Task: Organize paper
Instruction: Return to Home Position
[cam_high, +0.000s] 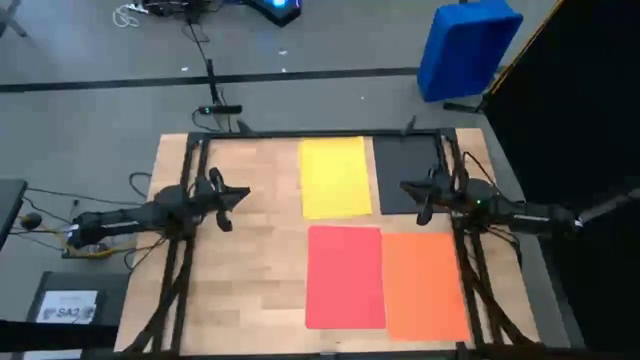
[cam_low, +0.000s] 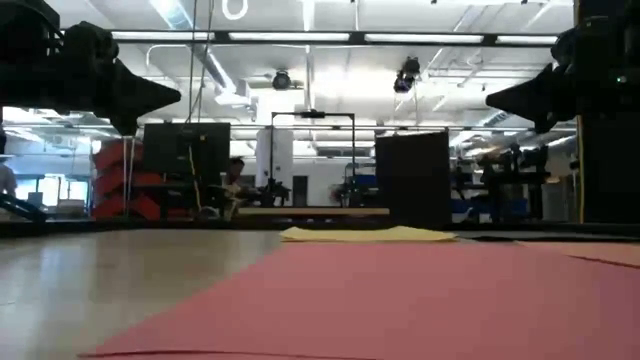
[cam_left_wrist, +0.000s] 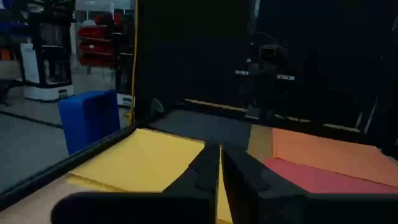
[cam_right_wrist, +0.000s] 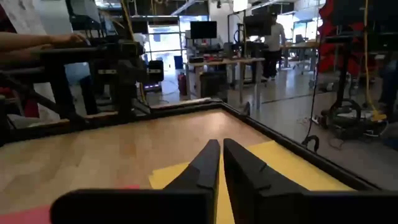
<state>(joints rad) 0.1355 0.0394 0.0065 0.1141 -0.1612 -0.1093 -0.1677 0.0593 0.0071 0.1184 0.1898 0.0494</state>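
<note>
Left tool (cam_high: 238, 200) and right tool (cam_high: 412, 198) clenched, empty; right hangs over the black paper (cam_high: 400, 160); retreating low, it could drag that sheet askew.

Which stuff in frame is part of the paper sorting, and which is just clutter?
Job:
- yellow paper, black paper, red paper, orange paper, flat on the table
- left gripper and right gripper, both shut, above the table

Lying about:
- blue bin, on the floor beyond the table
- white-labelled dark box, on the floor beside the left arm
- floor cables
</note>
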